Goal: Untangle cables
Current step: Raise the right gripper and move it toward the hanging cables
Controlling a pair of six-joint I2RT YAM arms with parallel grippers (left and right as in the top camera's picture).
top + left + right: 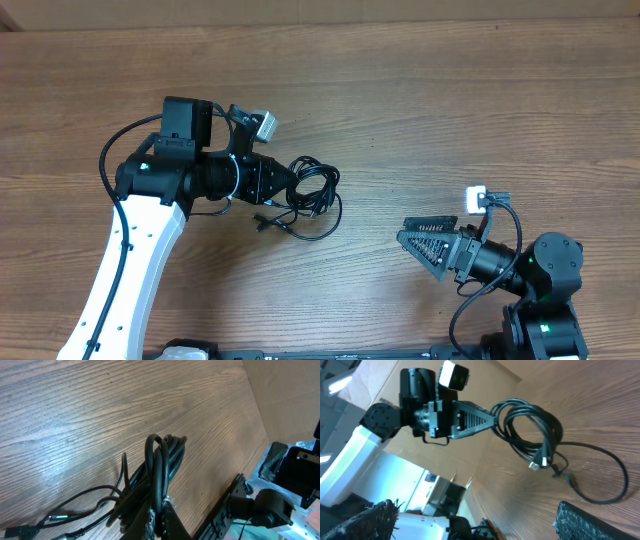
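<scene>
- Wood-grain table (pixel 420 90) runs under both arms, and its far edge meets a paler strip at the top of the overhead view.
- The cables (pixel 315 190) hang above the middle of the table, a little to the left, as one bunch of black loops. One long strand curves out toward the near edge.
- The left hand (pixel 288 180) is pressed together on the left side of that bunch, pinching several strands at once. Taking a whole bunch rather than one cord probably serves to anchor the knot so a strand can be drawn out of it.
- The right hand (pixel 425 245) rests well apart from the cords, toward the near right corner, with its fingers spread wide and aimed at the bunch. It looks placed to come in for a free strand or a plug end.
- The left wrist view alone shows how tightly the loops are stacked above the pinch, and a plug (pixel 55 518) hanging above the wood.
- The right wrist view alone shows the bunch from the side. Its loop seems raised at the pinch, a pale connector (pixel 534 465) hangs among the strands, and the long tail hangs above the table. The overhead view hides that height.
</scene>
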